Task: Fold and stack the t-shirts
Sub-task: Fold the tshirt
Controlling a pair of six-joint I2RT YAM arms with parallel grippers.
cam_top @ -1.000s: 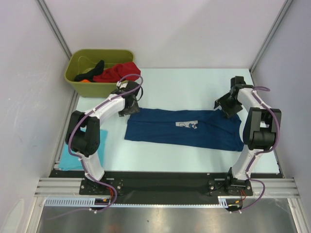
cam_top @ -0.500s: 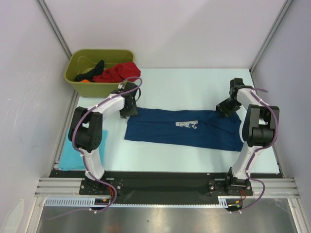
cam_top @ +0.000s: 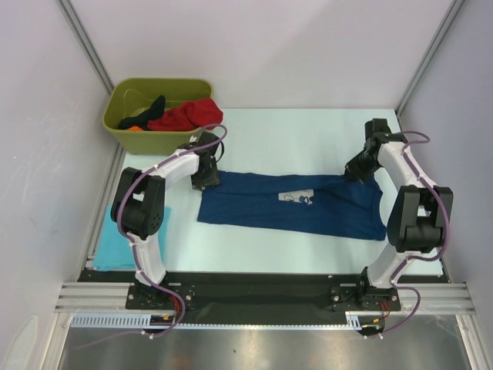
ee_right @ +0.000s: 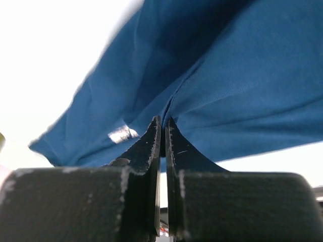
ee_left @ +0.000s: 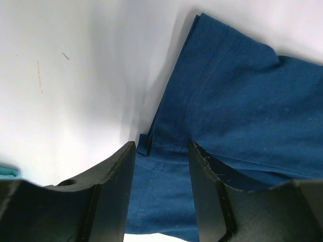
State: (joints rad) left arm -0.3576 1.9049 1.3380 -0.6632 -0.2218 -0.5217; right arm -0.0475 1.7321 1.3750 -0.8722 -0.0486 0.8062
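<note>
A navy blue t-shirt [cam_top: 308,208] with a grey-white print [cam_top: 296,197] lies folded into a long band across the table. My right gripper [cam_top: 356,171] sits at its far right corner. In the right wrist view the right gripper [ee_right: 163,121] is shut on a pinch of navy cloth [ee_right: 242,85] that rises into a ridge at the fingertips. My left gripper [cam_top: 204,179] is at the far left corner. The left wrist view has the left gripper [ee_left: 161,151] open, its fingers straddling the shirt's hemmed corner [ee_left: 242,111] without clamping it.
An olive-green bin [cam_top: 146,142] stands at the back left and holds a red t-shirt [cam_top: 185,116] and a black one [cam_top: 154,106]. A light turquoise t-shirt [cam_top: 115,243] lies flat at the table's left edge beside the left arm. White walls enclose the table [cam_top: 293,139].
The right gripper has closed onto the navy shirt's far right corner, and its arm has shifted slightly. The left gripper's jaws have narrowed a little around the left corner.
</note>
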